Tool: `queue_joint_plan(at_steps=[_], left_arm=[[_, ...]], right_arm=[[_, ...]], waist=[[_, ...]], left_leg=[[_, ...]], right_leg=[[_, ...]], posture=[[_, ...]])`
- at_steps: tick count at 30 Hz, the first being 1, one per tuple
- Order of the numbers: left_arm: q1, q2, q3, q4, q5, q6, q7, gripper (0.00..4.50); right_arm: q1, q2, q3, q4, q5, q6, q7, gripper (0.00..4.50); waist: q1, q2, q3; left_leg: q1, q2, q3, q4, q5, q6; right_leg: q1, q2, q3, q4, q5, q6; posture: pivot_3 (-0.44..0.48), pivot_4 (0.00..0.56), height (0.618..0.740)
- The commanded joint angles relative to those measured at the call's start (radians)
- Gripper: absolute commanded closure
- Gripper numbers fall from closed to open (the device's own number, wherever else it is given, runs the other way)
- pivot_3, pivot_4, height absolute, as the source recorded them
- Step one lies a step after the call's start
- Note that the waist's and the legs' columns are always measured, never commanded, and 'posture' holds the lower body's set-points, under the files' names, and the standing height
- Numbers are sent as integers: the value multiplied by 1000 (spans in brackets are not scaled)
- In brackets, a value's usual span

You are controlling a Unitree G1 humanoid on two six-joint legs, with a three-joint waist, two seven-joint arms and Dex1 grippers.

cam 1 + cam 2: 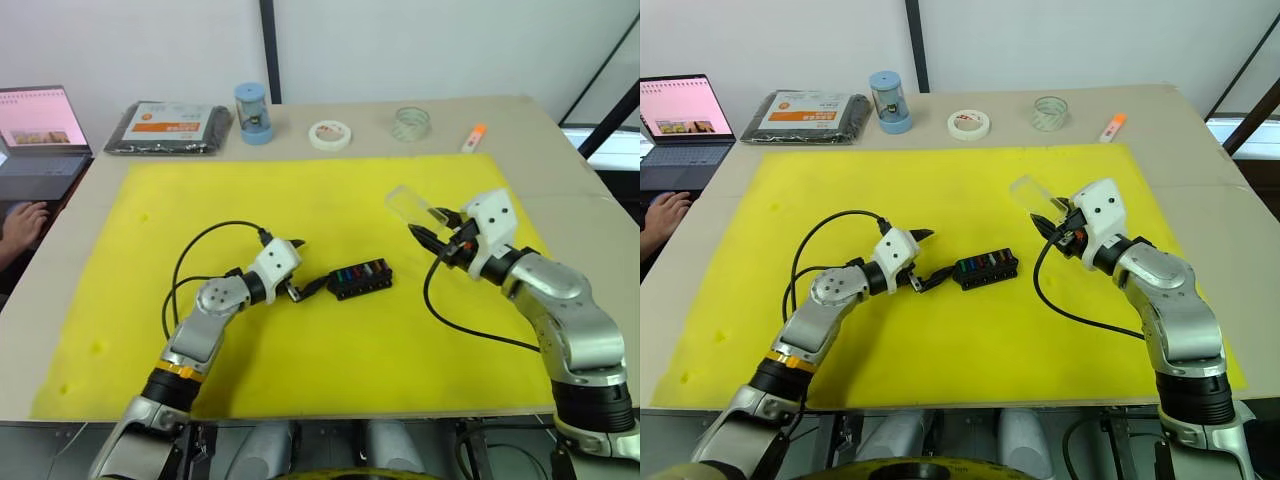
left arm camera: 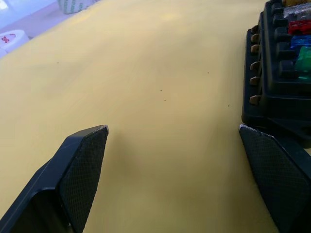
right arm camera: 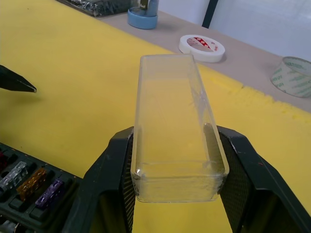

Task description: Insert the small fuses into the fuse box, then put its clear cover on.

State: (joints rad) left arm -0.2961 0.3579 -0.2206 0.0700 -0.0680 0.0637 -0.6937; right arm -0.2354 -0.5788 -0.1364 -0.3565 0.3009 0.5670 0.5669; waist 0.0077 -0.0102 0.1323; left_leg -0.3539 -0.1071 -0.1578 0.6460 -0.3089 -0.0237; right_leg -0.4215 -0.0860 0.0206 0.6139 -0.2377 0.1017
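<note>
Our right gripper (image 3: 175,170) pinches the cover (image 3: 172,121) by its long walls; it looks light, slick, probably brittle. Left gripper (image 2: 180,160) spread beside the box (image 1: 360,277).

White wall (image 1: 420,45), beige table (image 1: 560,160), yellow mat (image 1: 330,190).

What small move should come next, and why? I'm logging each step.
Probably move the left hand onto the fuse box and close it to hold the box steady, while the right hand keeps the clear cover where it is. The fuses already sit in their slots, and the open left hand rests beside the box, one finger near its edge.
</note>
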Motion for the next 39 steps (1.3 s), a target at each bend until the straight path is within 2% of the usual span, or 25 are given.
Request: queue_joint_plan(at_steps=[1, 4, 7, 21, 29, 32, 35, 39], left_arm=[[69, 83, 30, -93, -100, 18, -146, 0], [89, 121, 20, -144, -169, 40, -240, 0], [68, 114, -29, -126, -136, 21, -271, 0], [-52, -67, -112, 49, -11, -1, -159, 0], [-91, -98, -110, 113, -4, -12, -171, 0], [-97, -103, -113, 124, -9, -13, -188, 613], [-111, -111, -111, 138, -9, -9, -195, 1672], [-114, -116, -101, 132, -27, -9, -211, 1760]], right_arm=[[2, -24, -29, -40, 18, -5, 12, 2613], [4, -26, -30, -37, 24, -6, 21, 2613], [-4, -28, -28, -29, 27, -9, 23, 2613], [-14, -51, -29, -46, 31, 4, 22, 2613], [-18, -48, -23, -50, 30, 6, 20, 2613], [-15, -45, -23, -54, 32, 5, 19, 2613], [-18, -45, -24, -53, 33, 6, 19, 2613], [-19, -48, -23, -56, 38, 5, 25, 2613]], waist=[[-4, 0, 0], [1, 1, 0], [8, 1, 0], [9, 0, 0], [10, 0, 0], [10, 0, 0], [10, 0, 0], [10, 0, 0]], left_leg=[[0, 0, 0, -1, 0, 0], [-1, 0, 0, -1, 0, 0], [-1, 0, 0, 0, 0, 0], [0, -1, 0, 1, 0, 1], [0, -2, -1, 1, 0, 1], [0, -2, -1, 1, 0, 1], [0, -2, -1, 1, 0, 1], [0, -2, -1, 2, 0, 1]], right_leg=[[-1, 0, 0, 0, 0, 0], [-1, 0, 1, 0, 0, 0], [0, 0, 0, -1, 0, 0], [2, -1, -1, -1, 0, 0], [3, -1, -2, -1, 0, 1], [3, -1, -2, -1, 0, 1], [3, -1, -2, -1, 0, 1], [3, -1, -2, -1, 0, 1]], posture=[[0, 150, 740], [0, 150, 740], [0, 150, 740], [0, 150, 740], [0, 150, 740], [0, 150, 740], [0, 150, 740], [0, 150, 740]])
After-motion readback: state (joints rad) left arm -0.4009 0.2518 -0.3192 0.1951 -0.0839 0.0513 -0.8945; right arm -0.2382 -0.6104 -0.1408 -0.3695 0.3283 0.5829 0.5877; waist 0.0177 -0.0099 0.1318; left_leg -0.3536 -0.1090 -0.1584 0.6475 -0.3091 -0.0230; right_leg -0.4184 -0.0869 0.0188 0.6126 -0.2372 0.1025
